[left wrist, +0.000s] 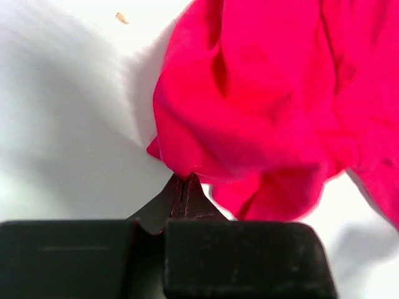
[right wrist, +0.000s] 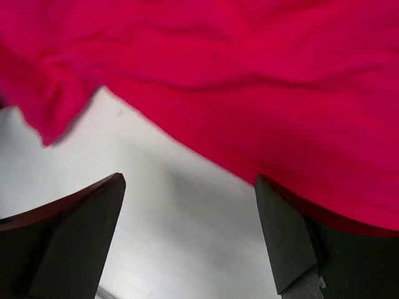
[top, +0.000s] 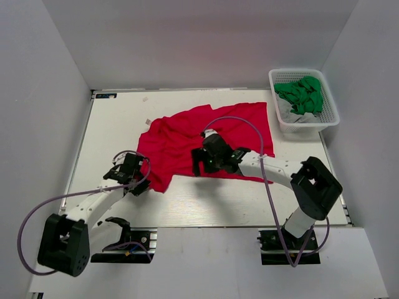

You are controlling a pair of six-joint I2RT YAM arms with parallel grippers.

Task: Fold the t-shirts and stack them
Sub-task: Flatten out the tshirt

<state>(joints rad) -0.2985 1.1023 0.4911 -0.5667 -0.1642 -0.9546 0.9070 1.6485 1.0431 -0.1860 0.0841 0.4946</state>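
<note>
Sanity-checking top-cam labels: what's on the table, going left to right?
left gripper → red t-shirt → white basket holding green cloth

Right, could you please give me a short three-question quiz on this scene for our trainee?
1. True or false: the left gripper is shut on an edge of the red t-shirt.
2. The right gripper is: A open, B shut on the fabric, C shut on nothing.
3. What colour is the cloth in the white basket?
Key: 1 true; 2 A; 3 green.
</note>
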